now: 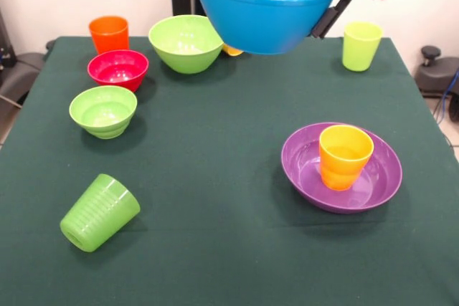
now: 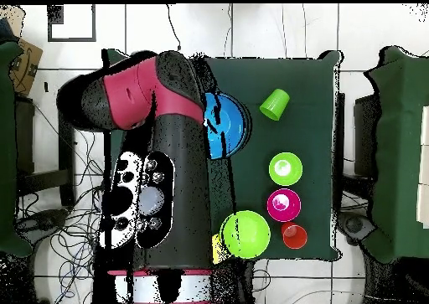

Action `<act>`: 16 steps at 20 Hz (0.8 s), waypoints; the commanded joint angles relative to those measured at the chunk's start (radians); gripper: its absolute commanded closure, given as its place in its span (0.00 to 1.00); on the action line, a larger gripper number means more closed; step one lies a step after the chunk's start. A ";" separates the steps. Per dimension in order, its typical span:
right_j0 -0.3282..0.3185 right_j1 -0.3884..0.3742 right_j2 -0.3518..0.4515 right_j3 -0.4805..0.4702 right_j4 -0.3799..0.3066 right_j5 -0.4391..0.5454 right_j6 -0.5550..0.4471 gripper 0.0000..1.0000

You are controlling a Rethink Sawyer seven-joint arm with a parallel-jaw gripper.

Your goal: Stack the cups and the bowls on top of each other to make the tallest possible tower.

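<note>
- Above the far part of the green-clothed counter [image 1: 229, 177] the large blue bowl [image 1: 262, 6] hangs in the air, tilted, clear of the cloth
- the gripper [image 1: 331, 6] meets the blue bowl at its right rim in the front view; its dark fingers [image 1: 326, 21], one inside the bowl and one outside, seem to pinch the rim
- just behind and below the blue bowl a bit of an orange-yellow cup [image 1: 232, 50] peeks out, mostly covered
- beside it to the left stands the large lime green bowl [image 1: 186, 42], upright, near the lifted bowl's lower edge
- along the left side, the orange cup [image 1: 109, 34], the small red bowl [image 1: 117, 69] and the small lime green bowl [image 1: 103, 110] stand in a line, close together
- near the front left, the ribbed green cup [image 1: 99, 212] lies on its side, mouth away from the camera
- on the right, the purple bowl [image 1: 373, 184] holds a yellow-orange cup [image 1: 345, 155] upright inside it: the only pile
- the yellow-green cup [image 1: 361, 45] stands alone at the far right corner, well apart from the rest
- from overhead, the red and black arm [image 2: 159, 150] covers the purple bowl, its cup and the yellow-green cup; only the front view shows them
- the overhead view shows the blue bowl partly under the arm, and grey chairs [image 2: 390, 150] at the counter's sides
</note>
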 commanded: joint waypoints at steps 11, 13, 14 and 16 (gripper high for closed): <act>0.008 0.088 0.074 -0.049 0.083 0.085 0.309 1.00; 0.014 0.094 0.071 -0.063 0.091 0.093 0.316 1.00; 0.028 0.092 0.065 -0.061 0.090 0.094 0.329 1.00; 0.042 0.093 0.057 -0.061 0.089 0.096 0.340 1.00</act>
